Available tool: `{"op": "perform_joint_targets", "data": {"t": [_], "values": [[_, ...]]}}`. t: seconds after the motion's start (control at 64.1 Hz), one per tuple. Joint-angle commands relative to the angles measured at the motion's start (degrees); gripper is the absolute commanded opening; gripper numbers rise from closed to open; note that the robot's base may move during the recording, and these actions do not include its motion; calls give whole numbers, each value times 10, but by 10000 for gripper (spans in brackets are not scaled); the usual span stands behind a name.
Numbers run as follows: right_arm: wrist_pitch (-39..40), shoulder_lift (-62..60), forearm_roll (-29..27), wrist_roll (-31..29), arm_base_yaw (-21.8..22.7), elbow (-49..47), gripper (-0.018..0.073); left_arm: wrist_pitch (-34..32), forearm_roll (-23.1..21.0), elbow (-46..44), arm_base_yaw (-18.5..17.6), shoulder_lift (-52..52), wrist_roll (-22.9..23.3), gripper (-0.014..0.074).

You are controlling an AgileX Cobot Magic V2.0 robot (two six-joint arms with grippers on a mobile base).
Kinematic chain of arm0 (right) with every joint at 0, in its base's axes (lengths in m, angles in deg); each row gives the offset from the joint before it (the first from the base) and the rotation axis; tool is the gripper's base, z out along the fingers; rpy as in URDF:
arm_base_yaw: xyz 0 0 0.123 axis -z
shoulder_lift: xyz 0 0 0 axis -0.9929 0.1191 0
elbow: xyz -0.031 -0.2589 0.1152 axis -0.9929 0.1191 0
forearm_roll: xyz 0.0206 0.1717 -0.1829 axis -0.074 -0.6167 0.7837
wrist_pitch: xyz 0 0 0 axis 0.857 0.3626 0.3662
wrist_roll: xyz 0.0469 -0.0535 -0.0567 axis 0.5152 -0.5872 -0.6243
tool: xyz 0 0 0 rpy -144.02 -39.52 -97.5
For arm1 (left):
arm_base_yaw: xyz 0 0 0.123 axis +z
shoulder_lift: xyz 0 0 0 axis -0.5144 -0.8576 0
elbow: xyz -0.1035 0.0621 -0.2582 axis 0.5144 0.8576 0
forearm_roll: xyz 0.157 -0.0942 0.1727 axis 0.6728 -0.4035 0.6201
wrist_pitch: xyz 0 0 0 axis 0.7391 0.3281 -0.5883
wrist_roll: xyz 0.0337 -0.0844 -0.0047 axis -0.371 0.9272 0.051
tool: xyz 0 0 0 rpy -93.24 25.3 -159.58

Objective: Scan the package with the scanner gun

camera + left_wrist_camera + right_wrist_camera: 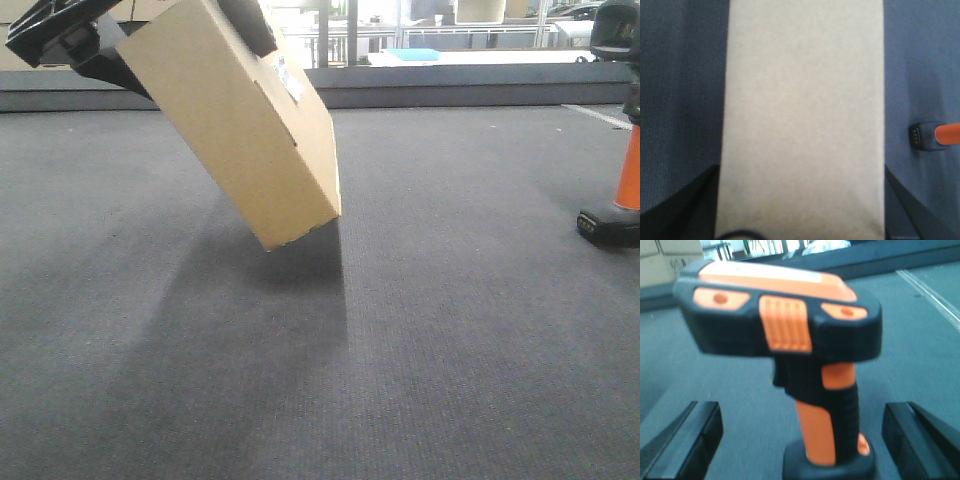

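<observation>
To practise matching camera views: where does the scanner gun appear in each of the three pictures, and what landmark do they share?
Front view: scanner gun at the right edge, upright.
Left wrist view: scanner gun at the right edge, right of the package.
Right wrist view: scanner gun fills the centre.
Shared landmark: the grey carpet.

Front cam: sits low, just above the dark grey ribbed carpet (450,350), faces fwd across it to a low dark ledge (470,88) & windows at back. Flat brown cardboard box (235,120) near, upper frame-L; orange-handled black-headed scanner gun (628,175) cut off at frame-R edge.

L wrist cam: looks down on the box (802,115) from v. close; its broad face fills the mid strip, carpet (680,100) either side. Gun's (935,136) foot end just in at R edge, so box, gun & carpet shared w/ front cam.

R wrist cam: low, approx level, v. close to the gun (812,375), blurred; black fingers (685,445) of R gripper (802,410) in both lower corners. Carpet (730,385) & a dark ledge (890,257) behind, as in front cam.
</observation>
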Motion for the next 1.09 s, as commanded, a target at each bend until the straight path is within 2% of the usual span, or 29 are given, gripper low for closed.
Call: {"op": "perform_joint_targets", "data": {"t": [0.0,0.125,0.218,0.296,0.421,0.546,0.64,0.702,0.765,0.858,1.077], "values": [[-61,-48,8,1,2,7,559,-13,2,-4,-4,2,-1,-111],[-136,-123,16,1,2,7,554,-13,2,-4,-4,2,-1,-111],[-173,-187,19,1,2,7,471,-13,2,-4,-4,2,-1,-111],[-205,-234,19,1,2,7,343,-13,2,-4,-4,2,-1,-111],[-279,-319,19,1,2,7,48,-13,2,-4,-4,2,-1,-111],[-331,-395,16,1,2,7,-167,-13,2,-4,-4,2,-1,-111],[-363,-449,-4,1,2,7,-168,-13,2,-4,-4,2,-1,-111],[-391,-483,-37,-1,2,7,-168,-13,2,-4,-4,2,-1,-111],[-422,-518,-58,-20,2,7,-168,-13,2,-4,-4,2,-1,-111],[-447,-558,-54,-27,2,7,-168,-13,2,-4,-4,2,-1,-111],[-437,-636,-53,-27,2,5,-168,-13,2,-4,-4,2,-1,-111]]}}
